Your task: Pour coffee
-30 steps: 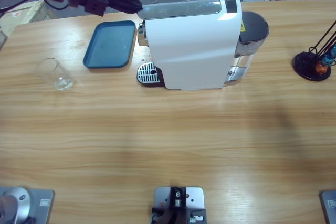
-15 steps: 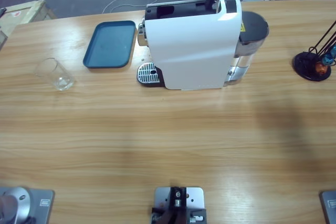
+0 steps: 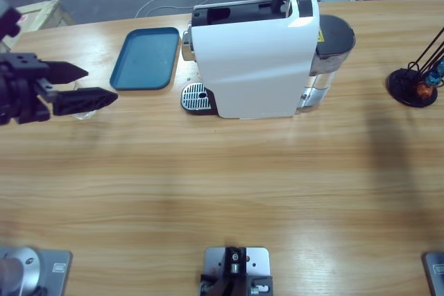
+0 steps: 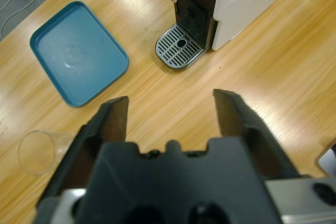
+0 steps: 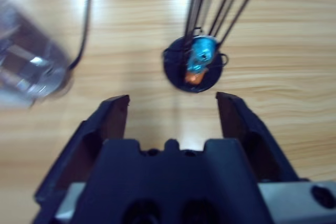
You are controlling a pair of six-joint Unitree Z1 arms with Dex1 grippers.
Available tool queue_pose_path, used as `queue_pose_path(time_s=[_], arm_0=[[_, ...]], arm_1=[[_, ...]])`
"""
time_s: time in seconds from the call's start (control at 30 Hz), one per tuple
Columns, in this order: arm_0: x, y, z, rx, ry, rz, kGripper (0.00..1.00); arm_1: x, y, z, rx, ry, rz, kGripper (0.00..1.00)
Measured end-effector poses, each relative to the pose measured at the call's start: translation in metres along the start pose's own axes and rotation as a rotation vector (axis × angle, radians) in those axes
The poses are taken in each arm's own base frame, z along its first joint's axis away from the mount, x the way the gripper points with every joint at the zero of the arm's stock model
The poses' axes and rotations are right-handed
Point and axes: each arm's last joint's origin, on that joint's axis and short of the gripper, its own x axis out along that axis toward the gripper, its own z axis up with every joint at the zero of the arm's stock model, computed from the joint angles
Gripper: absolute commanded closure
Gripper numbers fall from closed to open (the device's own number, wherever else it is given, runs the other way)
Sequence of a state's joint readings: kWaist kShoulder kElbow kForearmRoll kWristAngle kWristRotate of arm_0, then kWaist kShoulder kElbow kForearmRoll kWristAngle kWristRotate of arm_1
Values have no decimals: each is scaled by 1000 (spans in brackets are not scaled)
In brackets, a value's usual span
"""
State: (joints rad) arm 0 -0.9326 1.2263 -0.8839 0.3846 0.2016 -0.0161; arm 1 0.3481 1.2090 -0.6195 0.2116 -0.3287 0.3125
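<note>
No coffee visible anywhere yet. The clear glass (image 4: 38, 151) sits empty, left of the blue tray (image 3: 146, 58), well away from the white coffee machine (image 3: 257, 60) and its drip grate (image 3: 195, 98). Left gripper (image 3: 82, 84) hovers over the glass, jaws spread, holding nothing. Right gripper (image 5: 171, 108) hangs open above the black capsule stand (image 5: 193, 69), far right of the machine.

High view looks down at a slant on the table (image 3: 208, 185); left wrist view shares its blue tray (image 3: 146, 58).
</note>
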Motion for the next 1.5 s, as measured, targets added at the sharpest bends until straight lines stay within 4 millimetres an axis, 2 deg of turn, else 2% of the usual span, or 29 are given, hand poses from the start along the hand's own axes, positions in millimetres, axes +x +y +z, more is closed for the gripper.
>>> queue_pose_path(time_s=[0.03,0.13,0.27,0.33,0.4,0.43,0.5,0.9,0.97,1.13,1.17,1.2,1.5], arm_0=[[-2,0,-2,0,-2,0,0],[-4,1,-3,-1,-6,0,0],[-4,1,-3,-1,-7,0,0],[-4,1,-3,-1,-7,0,0],[-4,1,-3,-1,-7,0,0],[-4,1,-3,-1,-8,0,0],[-4,1,-3,-1,-8,0,0],[-4,1,-2,-2,-11,6,0],[-4,1,-2,-2,-11,7,0],[-4,1,-2,-2,-11,8,0],[-4,1,-2,-2,-11,8,0],[-4,1,-2,-2,-11,8,0],[-4,1,-2,-2,-11,8,0]], arm_1=[[7,-3,0,20,2,-15,345],[28,-7,0,66,7,-21,446],[51,-7,2,96,15,-12,459],[59,-10,4,110,14,-26,570],[64,-12,5,115,21,-39,580],[66,-13,5,114,24,-43,624],[67,-14,5,111,24,-47,694],[78,-16,3,92,60,-46,715],[78,-16,4,94,55,-45,788],[79,-18,6,103,43,-49,833],[79,-18,6,103,42,-49,862],[79,-18,7,103,41,-49,933],[79,-18,8,103,38,-49,1000]])
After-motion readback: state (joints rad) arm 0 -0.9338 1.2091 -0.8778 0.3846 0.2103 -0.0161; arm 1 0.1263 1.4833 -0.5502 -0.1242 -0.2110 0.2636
